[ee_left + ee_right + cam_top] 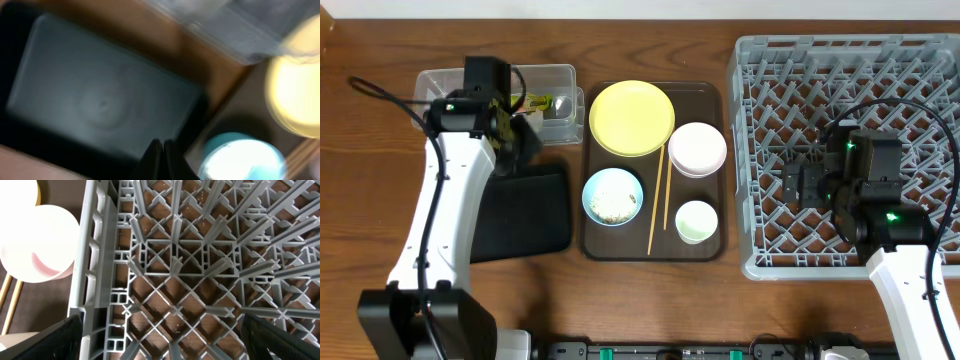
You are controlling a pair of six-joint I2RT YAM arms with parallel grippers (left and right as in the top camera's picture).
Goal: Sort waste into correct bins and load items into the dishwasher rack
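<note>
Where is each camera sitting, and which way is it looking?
Overhead: sits above the table, looking straight down at the brown tray, the grey rack, the left arm and the right arm.
Left wrist: rides the left arm, looking down at the black tray, blurry; the left gripper shows shut at the bottom edge.
Right wrist: rides the right arm, looking down into the grey rack; the right gripper stands open, fingers in the bottom corners.
Shared: overhead and right wrist both show the grey rack and the white bowl.
</note>
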